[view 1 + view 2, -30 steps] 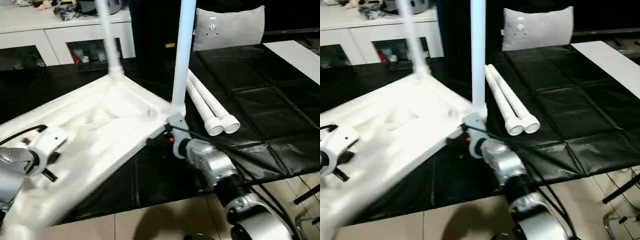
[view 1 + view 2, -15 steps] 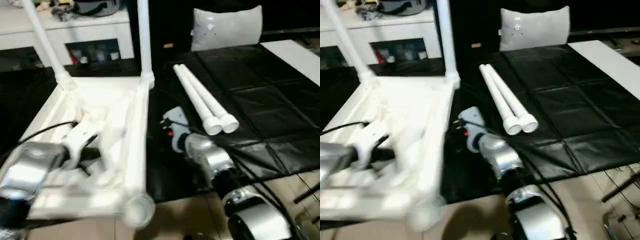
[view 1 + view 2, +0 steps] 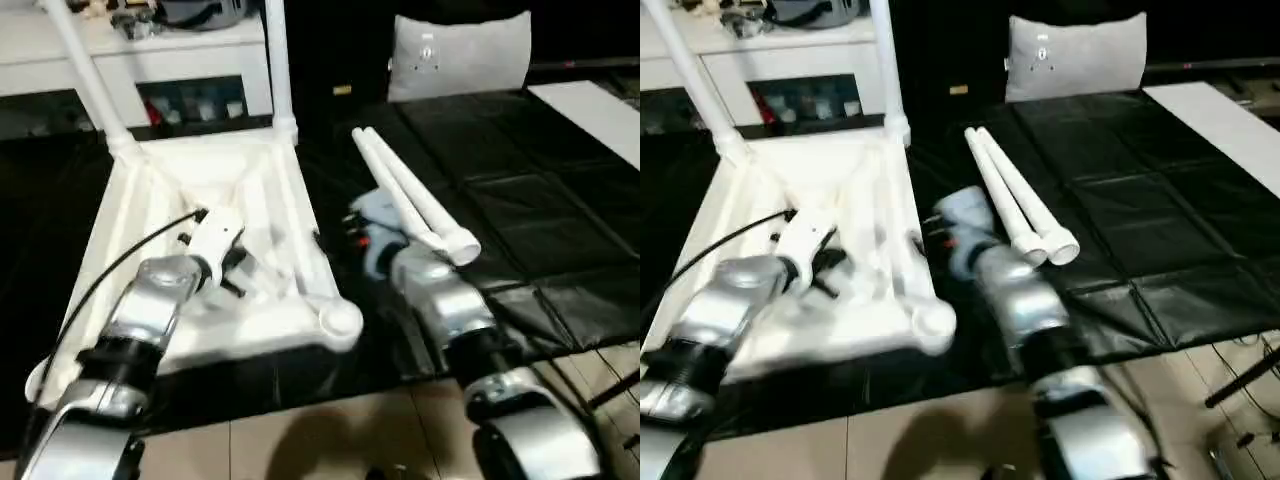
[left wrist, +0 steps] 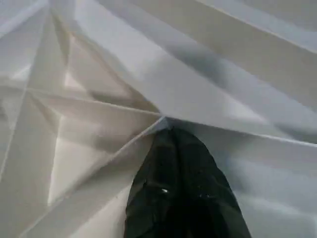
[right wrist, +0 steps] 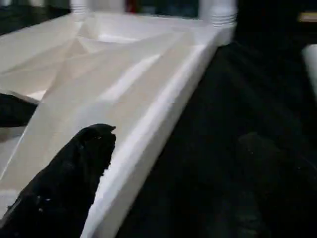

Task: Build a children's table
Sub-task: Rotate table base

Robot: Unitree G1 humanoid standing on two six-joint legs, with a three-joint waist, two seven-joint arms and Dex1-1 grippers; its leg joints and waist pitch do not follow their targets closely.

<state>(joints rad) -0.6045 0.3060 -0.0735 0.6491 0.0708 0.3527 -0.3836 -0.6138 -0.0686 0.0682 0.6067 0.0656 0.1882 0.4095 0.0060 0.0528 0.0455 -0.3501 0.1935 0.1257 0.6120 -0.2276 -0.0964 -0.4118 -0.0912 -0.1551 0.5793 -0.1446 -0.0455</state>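
We've swung the tabletop [image 3: 200,200] square; left gripper [image 3: 232,262] pinched on a rib, right gripper [image 3: 958,228] spread — two loose legs [image 3: 410,195] next.

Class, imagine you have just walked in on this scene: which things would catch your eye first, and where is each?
The white tabletop lies upside down on the black mat, ribs showing, with two legs already standing in its far corners. The left end effector is shut and sits among the ribs in the middle. Two loose legs lie side by side on the mat to its right, below the grey cushion.
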